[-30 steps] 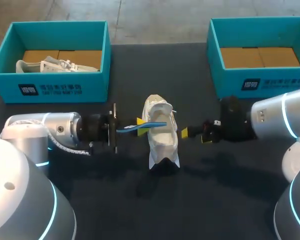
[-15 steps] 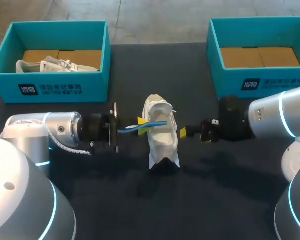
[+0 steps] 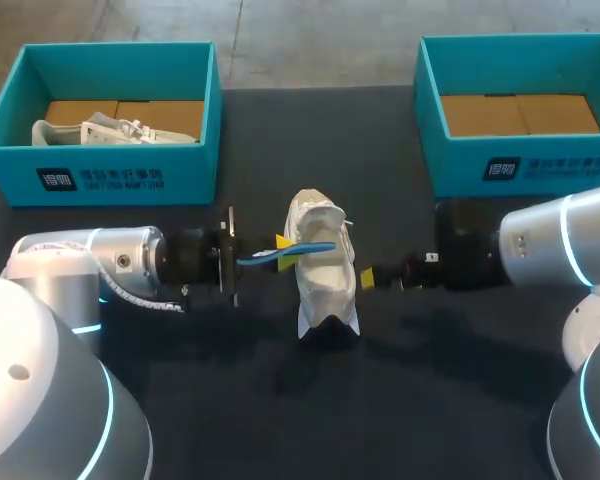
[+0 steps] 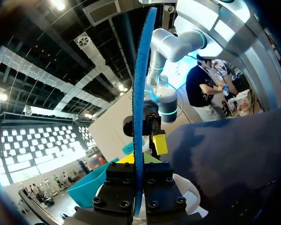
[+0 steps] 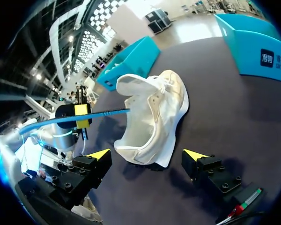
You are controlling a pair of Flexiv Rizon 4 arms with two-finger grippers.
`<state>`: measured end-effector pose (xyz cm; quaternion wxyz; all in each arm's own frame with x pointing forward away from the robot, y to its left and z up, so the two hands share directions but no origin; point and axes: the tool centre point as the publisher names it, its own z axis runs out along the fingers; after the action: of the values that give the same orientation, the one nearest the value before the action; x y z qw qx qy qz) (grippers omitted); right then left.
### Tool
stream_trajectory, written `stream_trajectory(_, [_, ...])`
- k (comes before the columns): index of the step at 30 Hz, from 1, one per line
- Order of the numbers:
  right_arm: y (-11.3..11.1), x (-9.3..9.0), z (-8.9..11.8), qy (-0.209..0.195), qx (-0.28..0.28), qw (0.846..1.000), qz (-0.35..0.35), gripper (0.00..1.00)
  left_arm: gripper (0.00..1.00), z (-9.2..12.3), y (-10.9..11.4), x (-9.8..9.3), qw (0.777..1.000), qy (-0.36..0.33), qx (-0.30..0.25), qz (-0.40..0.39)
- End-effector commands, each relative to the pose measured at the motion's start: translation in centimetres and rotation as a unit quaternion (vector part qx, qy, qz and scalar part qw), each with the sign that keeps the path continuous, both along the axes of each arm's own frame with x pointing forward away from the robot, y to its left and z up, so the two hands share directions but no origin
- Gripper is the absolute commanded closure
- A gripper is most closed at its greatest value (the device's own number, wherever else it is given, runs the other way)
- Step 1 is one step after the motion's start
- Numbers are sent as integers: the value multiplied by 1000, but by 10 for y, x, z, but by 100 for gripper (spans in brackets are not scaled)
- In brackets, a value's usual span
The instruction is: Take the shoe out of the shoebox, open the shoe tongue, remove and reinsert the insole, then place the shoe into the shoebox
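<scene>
From above, the shoe (image 3: 325, 275) lies on the dark worktop (image 3: 280, 400) between the two grippers, out of its box, its opening facing up. The left gripper is pinching the middle of the blue insole (image 3: 315, 249), whose far end reaches across to the shoe's mouth. Holding the thin strip near its middle and level with the opening suits sliding it along the inside of the shoe. The right gripper (image 3: 368, 278) sits just beside the shoe's other flank, probably placed there to brace it against the insole's push. Behind the left gripper a teal shoebox (image 3: 100, 180) holds a second shoe (image 3: 110, 130). Behind the right one, another shoebox (image 3: 520, 165) shows only its cardboard floor, a likely home for this shoe later. In the left wrist view the insole (image 4: 139, 108) is seen edge-on, running straight ahead from between the fingers, which are pressed onto it from both sides. The white shoe shows under and just ahead of them. In the right wrist view the right gripper (image 5: 147, 157) is spread wide, one yellow tip on either side of the shoe's (image 5: 154, 117) sole end and neither touching it. Ahead, the insole (image 5: 107, 112) meets the collar. Whether it is going in or coming out cannot be told.
</scene>
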<state>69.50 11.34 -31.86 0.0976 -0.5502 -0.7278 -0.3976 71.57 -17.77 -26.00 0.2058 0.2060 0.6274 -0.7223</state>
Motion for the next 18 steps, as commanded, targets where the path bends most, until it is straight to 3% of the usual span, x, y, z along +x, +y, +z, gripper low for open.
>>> stream_trajectory(1, [-3, 1, -6, -7, -6, 1000, 3, 0, 100, -2, -3, -1, 1000, 2, 1, 2])
stream_trajectory(9, [-10, 0, -10, -12, -13, 1000, 4, 0, 100, -6, -3, -2, 1000, 4, 4, -1])
stream_trajectory(18, [-16, 8, -15, -44, -14, 999, 22, 0, 100, -7, 4, -5, 1000, 8, 9, 3])
